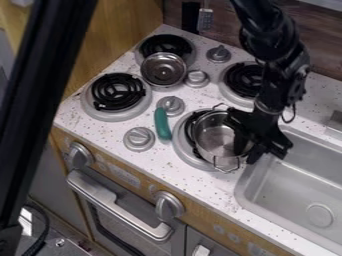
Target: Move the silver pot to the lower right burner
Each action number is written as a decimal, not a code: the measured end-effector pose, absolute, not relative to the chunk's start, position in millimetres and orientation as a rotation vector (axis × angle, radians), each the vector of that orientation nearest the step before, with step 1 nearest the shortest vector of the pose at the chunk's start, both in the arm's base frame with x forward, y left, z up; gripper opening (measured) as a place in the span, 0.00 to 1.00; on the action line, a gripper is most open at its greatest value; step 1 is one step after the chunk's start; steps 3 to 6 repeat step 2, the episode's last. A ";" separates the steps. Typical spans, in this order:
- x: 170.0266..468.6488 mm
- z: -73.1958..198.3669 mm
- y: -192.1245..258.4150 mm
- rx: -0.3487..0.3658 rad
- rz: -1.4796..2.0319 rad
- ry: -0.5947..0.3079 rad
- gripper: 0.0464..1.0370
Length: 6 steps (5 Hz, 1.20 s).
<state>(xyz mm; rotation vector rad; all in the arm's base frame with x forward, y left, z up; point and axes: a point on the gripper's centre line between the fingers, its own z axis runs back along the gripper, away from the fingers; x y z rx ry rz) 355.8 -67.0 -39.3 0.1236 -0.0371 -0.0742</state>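
Silver pot [212,134] on the lower right burner [182,145], sink-side rim right at the claw [246,151], clenched or released: indiscernible.

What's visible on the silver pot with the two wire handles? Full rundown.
Silver pot: shiny, metal-looking, round, open-topped, no lid on it. Two wire loop handles on roughly opposite sides, one toward the stove's back, one toward its front edge. Roughly upright over the lower right burner, off-centre toward the sink; black coil shows at its left. Gripper is at the sink-side rim, covering part of it; contact looks likely, but I can't confirm a grip.
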 end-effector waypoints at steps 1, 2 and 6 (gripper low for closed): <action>357.1 17.5 -61.0 0.097 -0.010 -0.143 0.74; 348.3 51.7 -56.9 0.060 0.035 -0.192 0.96; 348.3 51.7 -56.9 0.060 0.035 -0.192 0.96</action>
